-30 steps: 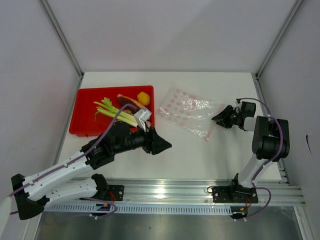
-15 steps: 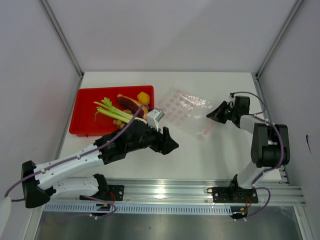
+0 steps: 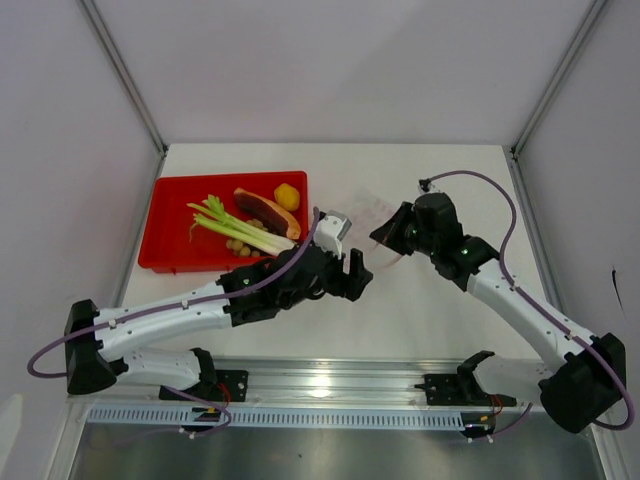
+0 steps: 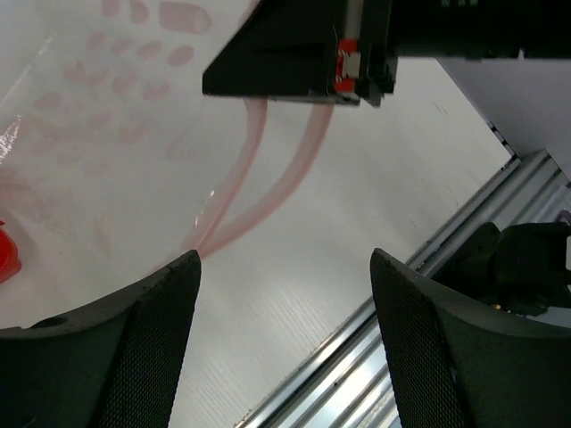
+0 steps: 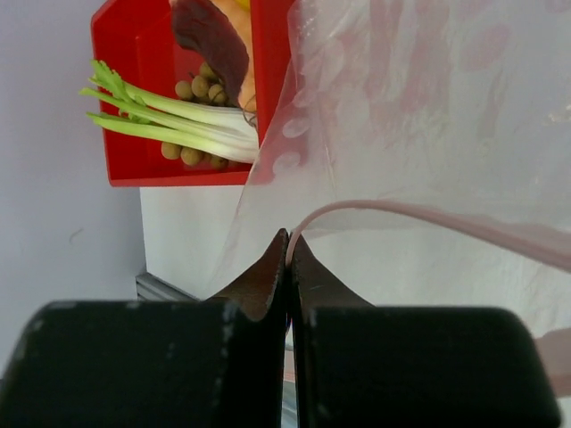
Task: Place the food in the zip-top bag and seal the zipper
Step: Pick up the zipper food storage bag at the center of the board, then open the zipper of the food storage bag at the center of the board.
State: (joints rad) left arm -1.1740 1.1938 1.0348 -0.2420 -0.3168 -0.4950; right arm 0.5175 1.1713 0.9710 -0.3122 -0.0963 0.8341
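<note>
Hovering nearest us, the left pincer (image 4: 284, 267) has its fingers spread wide, aimed at the mouth of the zip-top bag (image 5: 428, 107). Just beyond it, the right pincer (image 5: 289, 241) is pressed together on the zipper (image 5: 401, 214), pinching the pink strip at one end. The bag drapes just beside the red tray (image 3: 150, 262).

Risk one: that pinch is on a thin, slick strip, so a tug could pull it free. Risk two: both lips run close together, so the left pincer may catch both and leave the mouth closed. No food is inside yet.

The count:
- two pincers, one bag, one tray on the desk (image 3: 450, 170)
- one bundle of green-white stalks (image 3: 235, 225), too tight to count
- one bunch of berries (image 3: 237, 245)
- one sweet potato (image 3: 262, 208)
- one yellow fruit (image 3: 287, 194)
</note>
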